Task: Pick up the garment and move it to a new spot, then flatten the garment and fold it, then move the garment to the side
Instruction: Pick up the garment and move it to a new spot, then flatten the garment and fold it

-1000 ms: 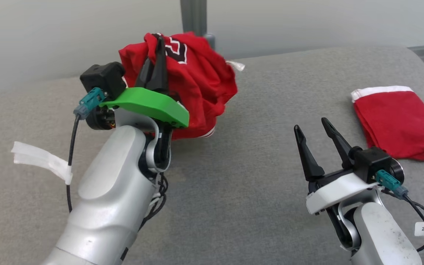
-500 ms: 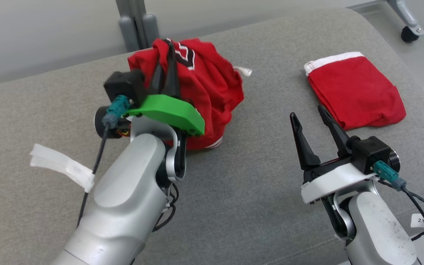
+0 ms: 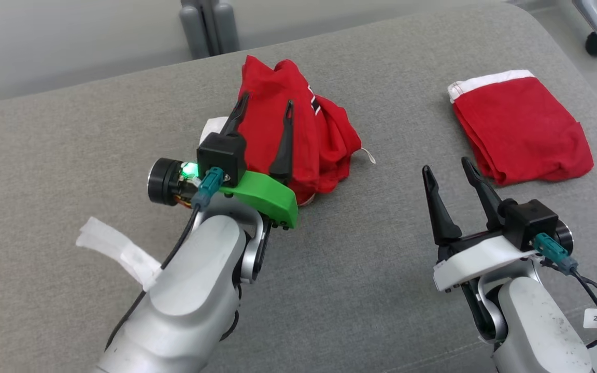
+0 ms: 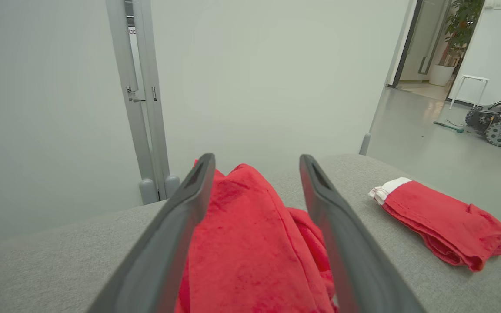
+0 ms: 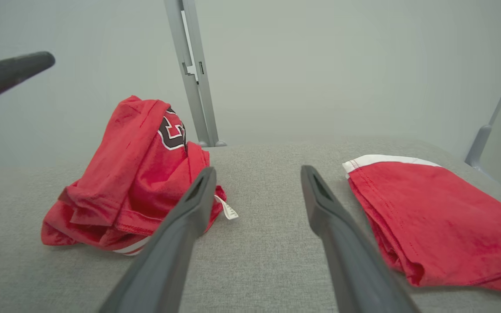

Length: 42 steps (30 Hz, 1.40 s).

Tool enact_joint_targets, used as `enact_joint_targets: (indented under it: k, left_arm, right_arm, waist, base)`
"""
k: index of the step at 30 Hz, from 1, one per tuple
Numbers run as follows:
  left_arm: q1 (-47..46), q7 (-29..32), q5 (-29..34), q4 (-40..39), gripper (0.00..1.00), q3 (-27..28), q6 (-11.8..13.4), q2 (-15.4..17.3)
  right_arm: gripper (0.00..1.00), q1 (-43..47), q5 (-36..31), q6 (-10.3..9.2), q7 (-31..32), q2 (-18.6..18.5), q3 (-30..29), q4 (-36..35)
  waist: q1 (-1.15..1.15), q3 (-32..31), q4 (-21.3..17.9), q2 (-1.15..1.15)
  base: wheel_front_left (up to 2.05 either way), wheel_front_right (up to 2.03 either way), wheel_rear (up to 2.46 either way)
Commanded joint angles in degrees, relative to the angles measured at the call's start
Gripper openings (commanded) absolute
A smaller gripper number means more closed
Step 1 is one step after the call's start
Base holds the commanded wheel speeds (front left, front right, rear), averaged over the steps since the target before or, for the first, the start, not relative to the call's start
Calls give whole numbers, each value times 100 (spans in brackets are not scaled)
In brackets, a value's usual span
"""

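Note:
The garment (image 3: 314, 137) is a crumpled red jersey with a dark and white print, heaped on the grey padded table (image 3: 360, 269) at centre back. My left gripper (image 3: 266, 103) stands open over the heap's left part. Red cloth (image 4: 242, 230) lies loose between its spread fingers (image 4: 176, 226). My right gripper (image 3: 445, 166) is open and holds nothing, low at the right, pointing at bare table. The right wrist view has the garment (image 5: 133, 174) left of the right gripper (image 5: 258, 169), with its print facing up.
A second red garment (image 3: 521, 127) with a white band lies folded flat at the back right, close to the table's rounded right edge. A grey post (image 3: 208, 26) stands behind the table. A caster (image 3: 596, 44) sits on the floor beyond the far right corner.
My left gripper has gone from shut on the garment to open. The garment has slumped into a lower heap on the table. The head camera has shifted; the right gripper stays open.

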Motion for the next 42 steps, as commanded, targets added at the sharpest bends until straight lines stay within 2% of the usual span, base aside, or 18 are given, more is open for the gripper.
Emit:
enact_joint_targets:
  k: [1,6,12,20,25,30,37,42]
  left_arm:
    - [176,-16,165,-93,100,123,-48,37]
    - [560,-16,664,-478,100,517,-257,203]
    - [1328,-10,1217,-1110,100,836,-546,642]
    - [2833,-10,1601,-1947,100,1393,-594,1040]
    - [3602,-10,1758,-2297,100,1784,-572,894]
    - [4054,-10,1946,-2487,100,2030,-674,640]
    - [4097,-10,2164,-2493,100,2263,-900,377]
    - [3951,-10,2271,-2386,100,2315,-1062,249]
  right_arm:
    - [100,96,-22,-4,-18,-18,-13,28]
    - [100,253,-28,-4,4,-11,-50,105]
    - [100,441,-28,-4,12,6,-124,126]
    - [100,698,21,-4,-33,85,-213,49]
    - [100,867,45,-4,-47,129,-220,48]
    - [100,949,59,-4,-59,154,-210,44]
    - [100,881,48,-4,-62,169,-199,52]
    - [100,706,12,-4,62,140,-128,193]
  waist:
    - [0,-472,543,0]
    - [0,-803,940,0]
    - [0,-1069,1250,0]
    - [0,-1252,1353,0]
    - [0,-1323,1343,0]
    - [0,-1344,1308,0]
    - [0,-1270,1375,0]
    - [0,-1132,1575,0]
  base:
    - [0,0,0]
    - [0,0,0]
    - [0,0,0]
    - [0,0,0]
    - [0,0,0]
    - [0,0,0]
    - [0,0,0]
    - [0,0,0]
